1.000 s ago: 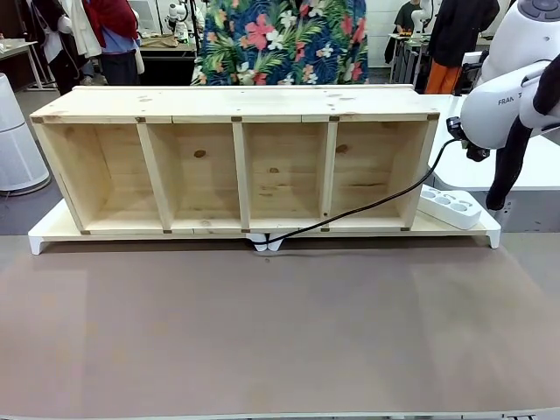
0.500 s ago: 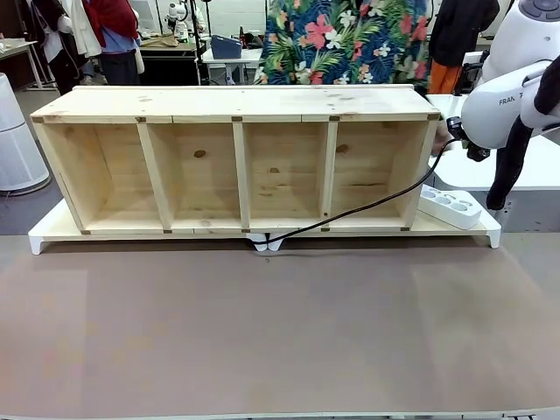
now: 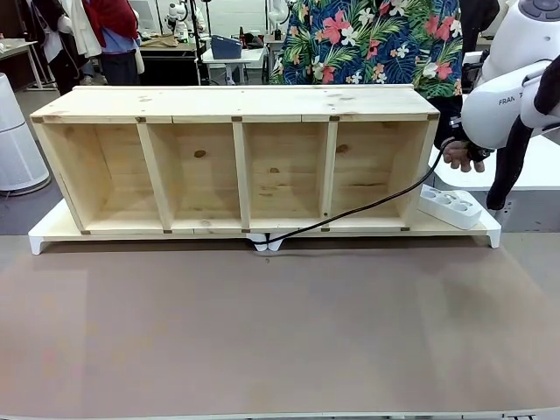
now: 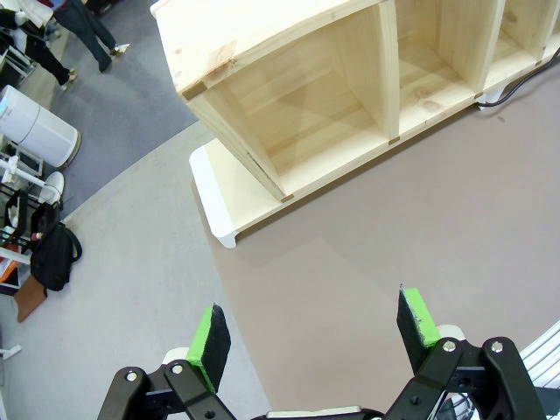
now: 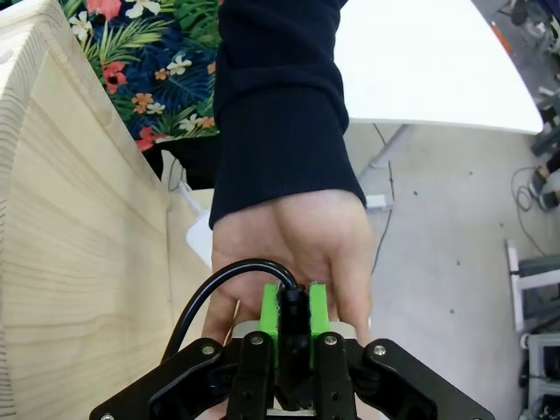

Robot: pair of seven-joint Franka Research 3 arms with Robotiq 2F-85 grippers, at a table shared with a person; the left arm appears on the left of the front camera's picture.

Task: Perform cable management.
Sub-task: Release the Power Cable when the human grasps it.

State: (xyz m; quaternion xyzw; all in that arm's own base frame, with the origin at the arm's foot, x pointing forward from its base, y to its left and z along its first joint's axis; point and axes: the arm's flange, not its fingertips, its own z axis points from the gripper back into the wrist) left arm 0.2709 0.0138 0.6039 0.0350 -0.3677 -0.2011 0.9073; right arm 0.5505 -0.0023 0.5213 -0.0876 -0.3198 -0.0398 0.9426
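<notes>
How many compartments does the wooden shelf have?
4, side by side in the shelf: far left, left of middle, right of middle, far right, where the cable passes.

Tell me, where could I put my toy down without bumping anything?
The brown mat in front of the wooden shelf is bare. The shelf's left three cubbies are free too. It's crowded beside the power strip, where the right gripper pinches the cable against a person's hand.
</notes>
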